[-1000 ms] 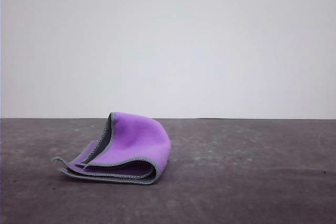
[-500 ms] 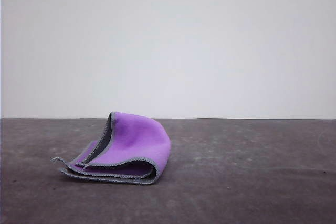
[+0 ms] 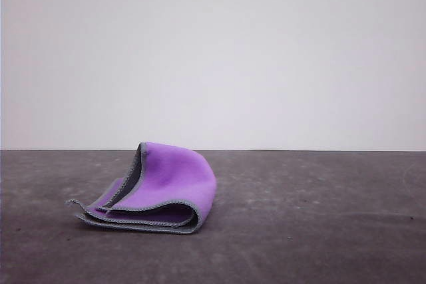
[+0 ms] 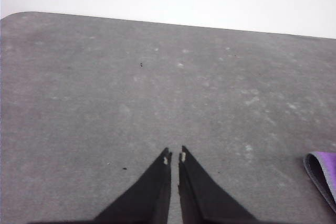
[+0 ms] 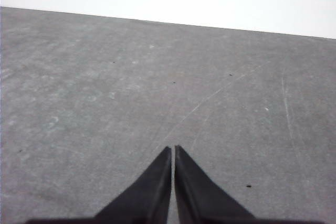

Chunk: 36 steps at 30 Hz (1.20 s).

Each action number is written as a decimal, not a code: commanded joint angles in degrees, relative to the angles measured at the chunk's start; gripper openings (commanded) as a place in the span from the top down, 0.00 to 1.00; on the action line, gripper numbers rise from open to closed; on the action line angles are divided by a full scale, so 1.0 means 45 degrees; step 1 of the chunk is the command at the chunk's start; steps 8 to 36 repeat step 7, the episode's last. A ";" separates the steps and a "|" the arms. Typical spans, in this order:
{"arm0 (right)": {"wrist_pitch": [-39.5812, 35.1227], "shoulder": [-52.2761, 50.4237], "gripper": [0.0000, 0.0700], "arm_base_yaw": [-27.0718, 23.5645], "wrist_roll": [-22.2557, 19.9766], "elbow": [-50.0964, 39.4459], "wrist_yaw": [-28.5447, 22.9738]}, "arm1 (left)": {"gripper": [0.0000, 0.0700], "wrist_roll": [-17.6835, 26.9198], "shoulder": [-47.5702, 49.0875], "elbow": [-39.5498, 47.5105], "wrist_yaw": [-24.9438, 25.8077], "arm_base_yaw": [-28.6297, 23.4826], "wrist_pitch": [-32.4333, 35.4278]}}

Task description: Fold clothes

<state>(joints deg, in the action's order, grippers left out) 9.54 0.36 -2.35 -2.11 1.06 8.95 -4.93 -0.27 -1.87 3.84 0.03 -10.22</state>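
**A:** What does the front view show?

**B:** A dark grey table [image 3: 319, 231] against a plain white wall [image 3: 213, 51]. One cloth [image 3: 170, 187] lies left of centre on the table, folded over itself in loose layers. Its bright purple face is outward on the humped top layer, a strip of dark grey face shows at the left, and light grey stitched edging runs along the open edges, which face near and left. The rounded fold is on the right.

**A:** And the left wrist view?

**B:** The left gripper [image 4: 175, 156] hangs above bare table, its two black fingers pressed nearly together with a thin slit between the tips, holding nothing. A corner of the cloth [image 4: 325, 169] lies on the table, well apart from the fingers.

**A:** The right wrist view?

**B:** The right gripper [image 5: 173, 149] is over bare, scuffed table, fingers pressed together, holding nothing.
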 commanded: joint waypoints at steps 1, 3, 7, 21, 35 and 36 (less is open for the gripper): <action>-0.0151 -0.0034 0.99 -0.0010 0.0029 -0.0087 0.0005 | 0.98 0.0180 0.0019 0.0237 -0.0053 0.0005 -0.0106; -0.0151 -0.0034 0.99 -0.0010 0.0029 -0.0087 0.0005 | 0.98 0.0184 0.0019 0.0237 -0.0049 0.0005 -0.0107; -0.0151 -0.0034 0.99 -0.0010 0.0029 -0.0087 0.0005 | 0.98 0.0185 0.0019 0.0234 -0.0053 0.0005 -0.0103; -0.0151 -0.0034 0.99 -0.0010 0.0029 -0.0087 0.0005 | 0.98 0.0185 0.0019 0.0234 -0.0053 0.0005 -0.0103; -0.0151 -0.0034 0.99 -0.0010 0.0029 -0.0087 0.0005 | 0.98 0.0185 0.0019 0.0234 -0.0053 0.0005 -0.0103; -0.0151 -0.0034 0.99 -0.0010 0.0029 -0.0087 0.0005 | 0.98 0.0185 0.0019 0.0234 -0.0053 0.0005 -0.0103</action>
